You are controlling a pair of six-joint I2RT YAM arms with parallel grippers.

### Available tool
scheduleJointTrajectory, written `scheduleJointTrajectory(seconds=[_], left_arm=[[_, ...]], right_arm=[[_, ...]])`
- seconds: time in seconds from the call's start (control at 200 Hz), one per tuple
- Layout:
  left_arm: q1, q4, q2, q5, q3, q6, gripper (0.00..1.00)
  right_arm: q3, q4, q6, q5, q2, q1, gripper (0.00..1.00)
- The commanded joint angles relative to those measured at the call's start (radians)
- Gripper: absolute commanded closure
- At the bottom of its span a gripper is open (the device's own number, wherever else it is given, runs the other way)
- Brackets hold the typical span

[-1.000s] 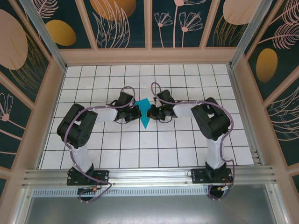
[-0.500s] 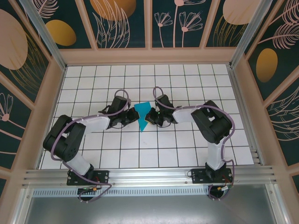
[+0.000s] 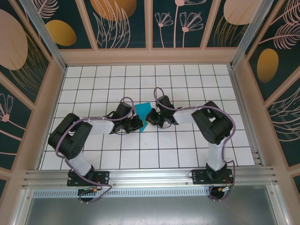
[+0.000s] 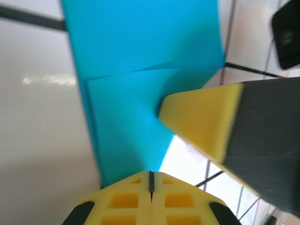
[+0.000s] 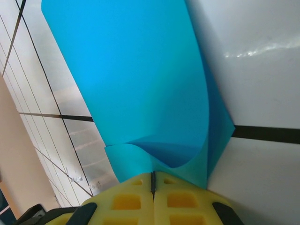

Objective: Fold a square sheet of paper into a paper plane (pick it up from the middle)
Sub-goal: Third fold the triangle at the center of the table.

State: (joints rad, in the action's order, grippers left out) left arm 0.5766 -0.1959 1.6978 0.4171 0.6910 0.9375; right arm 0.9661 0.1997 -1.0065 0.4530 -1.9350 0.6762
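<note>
1. Top external shows me the square sheet of paper (image 3: 143, 112) between both arms, its long axis running near to far.
2. Left gripper (image 4: 151, 182) and right gripper (image 5: 153, 179) are both shut at the paper.

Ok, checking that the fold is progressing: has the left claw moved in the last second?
Yes. Seen from above, the left claw, shut with nothing in it, has shifted down the view, closer to the near aluminium rail.

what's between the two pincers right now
The partly folded teal paper spans the gap between the left pincer and the right pincer, each shut, as the top view shows.
</note>
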Motion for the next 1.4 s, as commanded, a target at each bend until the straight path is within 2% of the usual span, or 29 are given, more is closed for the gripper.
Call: scheduleJointTrajectory(seconds=[0.0, 0.165, 0.345, 0.575, 1.071, 1.396], left_arm=[[0.005, 0.024, 0.030, -0.009, -0.015, -0.005, 1.00], [0.006, 0.099, 0.046, -0.074, 0.000, -0.023, 1.00], [0.006, 0.133, 0.042, -0.114, -0.006, -0.028, 1.00], [0.006, 0.151, 0.037, -0.137, -0.013, -0.020, 1.00], [0.006, 0.200, 0.042, -0.152, -0.008, -0.031, 1.00], [0.006, 0.257, 0.045, -0.185, -0.015, -0.048, 1.00]], right_arm=[[-0.020, 0.020, 0.072, 0.016, 0.018, 0.008, 0.98], [-0.033, 0.055, 0.171, 0.027, 0.057, -0.004, 0.98], [-0.058, -0.014, 0.281, -0.010, 0.118, -0.009, 0.98], [-0.068, -0.042, 0.303, 0.021, 0.079, 0.000, 0.99], [0.055, -0.116, 0.372, 0.042, -0.025, -0.003, 0.98], [0.084, -0.152, 0.397, -0.032, -0.037, -0.093, 0.99]])
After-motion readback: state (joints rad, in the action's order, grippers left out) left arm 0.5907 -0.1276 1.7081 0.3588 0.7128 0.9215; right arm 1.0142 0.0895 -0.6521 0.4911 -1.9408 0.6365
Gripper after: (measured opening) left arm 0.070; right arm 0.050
